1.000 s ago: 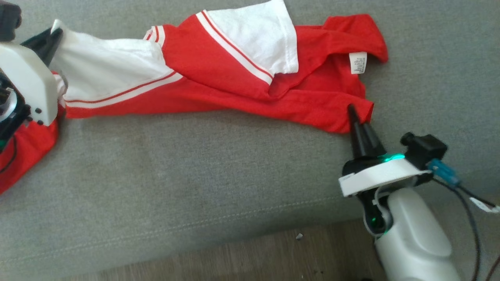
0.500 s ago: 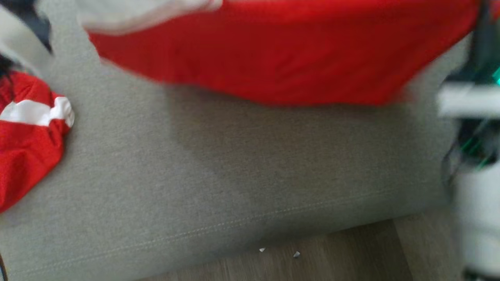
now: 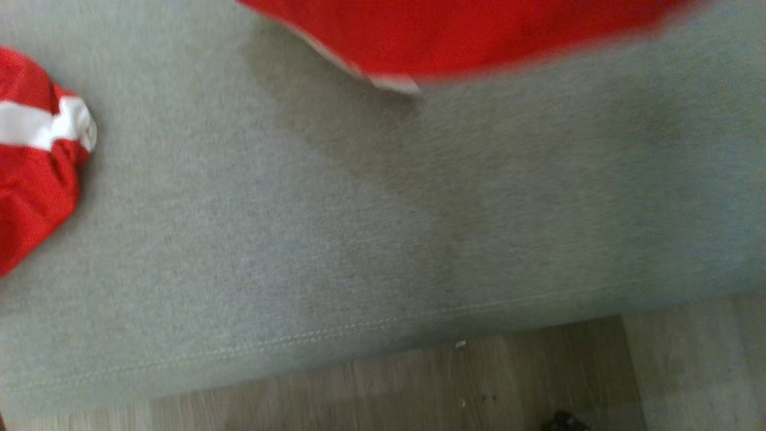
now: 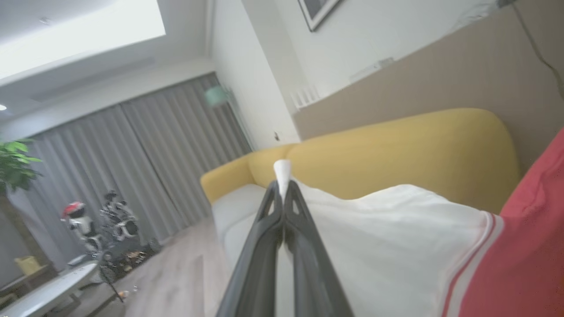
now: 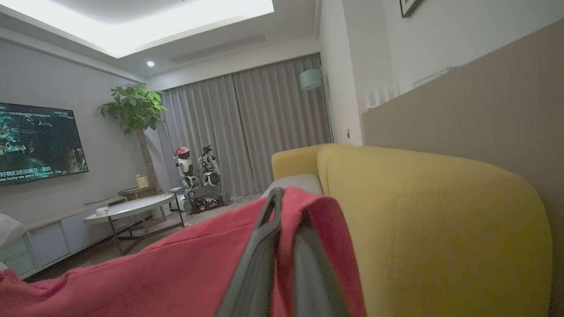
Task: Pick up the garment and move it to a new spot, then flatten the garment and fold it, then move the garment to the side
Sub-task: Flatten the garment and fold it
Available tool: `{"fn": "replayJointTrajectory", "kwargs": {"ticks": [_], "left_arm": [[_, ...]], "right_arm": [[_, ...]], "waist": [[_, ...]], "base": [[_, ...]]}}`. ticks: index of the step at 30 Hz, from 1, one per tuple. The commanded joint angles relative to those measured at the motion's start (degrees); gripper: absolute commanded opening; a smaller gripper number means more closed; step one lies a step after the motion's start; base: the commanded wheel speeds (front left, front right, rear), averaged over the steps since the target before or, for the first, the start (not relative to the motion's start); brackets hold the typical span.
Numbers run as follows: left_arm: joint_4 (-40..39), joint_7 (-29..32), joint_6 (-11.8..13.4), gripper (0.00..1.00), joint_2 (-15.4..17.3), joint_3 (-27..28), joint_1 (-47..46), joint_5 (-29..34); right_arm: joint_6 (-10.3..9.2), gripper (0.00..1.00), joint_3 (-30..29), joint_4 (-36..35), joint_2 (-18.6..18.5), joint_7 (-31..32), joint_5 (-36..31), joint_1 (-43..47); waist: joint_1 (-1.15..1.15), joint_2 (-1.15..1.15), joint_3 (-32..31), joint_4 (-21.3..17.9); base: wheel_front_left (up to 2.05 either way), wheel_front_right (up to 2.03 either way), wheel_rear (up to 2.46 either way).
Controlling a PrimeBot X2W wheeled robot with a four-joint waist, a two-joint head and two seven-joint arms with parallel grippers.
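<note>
Across the grey sofa seat [image 3: 359,227] in the head view, a stitched seam runs along the front edge, with wood floor [image 3: 419,383] below it. The red garment [image 3: 455,30] hangs blurred at the top edge, lifted off the seat, pale hem corner lowest, shadow on the seat under it. A red bundle [image 3: 36,173] with a white band lies at the seat's far left; cannot tell if it belongs to the same piece.

Left wrist view: the left claw [image 4: 283,189] is pinched tight on the garment's white panel, a white nub poking past the tips, red striped part off to the right.

Right wrist view: the right claw [image 5: 288,207] is closed on the red fabric, which drapes over one finger and hides its tip.

Room: yellow sofa backrest [image 5: 440,229] against a beige wall panel [image 5: 462,101], grey curtains [image 5: 246,127], potted plant [image 5: 132,105], TV [image 5: 39,141], round white table [image 5: 132,207], small robot [image 5: 194,176] by the curtains, teal lamp [image 5: 310,79].
</note>
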Motion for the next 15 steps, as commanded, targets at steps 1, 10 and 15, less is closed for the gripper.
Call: {"fn": "replayJointTrajectory", "kwargs": {"ticks": [1,10,15], "left_arm": [[1.06,-4.62,0.90,0.00,1.38,1.79,-6.32,2.84],[6.11,-20.67,7.56,0.00,-3.14,4.30,-22.01,13.24],[-8.76,-20.72,8.21,0.00,-3.36,10.45,-13.28,14.16]], "right_arm": [[0.36,0.00,0.97,0.59,0.72,-2.18,-1.30,-4.86],[0.36,0.00,4.00,10.53,-1.64,-18.57,-7.23,-21.83],[0.36,0.00,7.53,10.77,-4.15,-20.33,-6.97,-20.67]], "waist": [[0.00,0.00,5.44,2.72],[0.00,0.00,13.70,6.64],[0.00,0.00,16.29,9.72]], "base": [[0.00,0.00,0.00],[0.00,0.00,0.00],[0.00,0.00,0.00]]}}
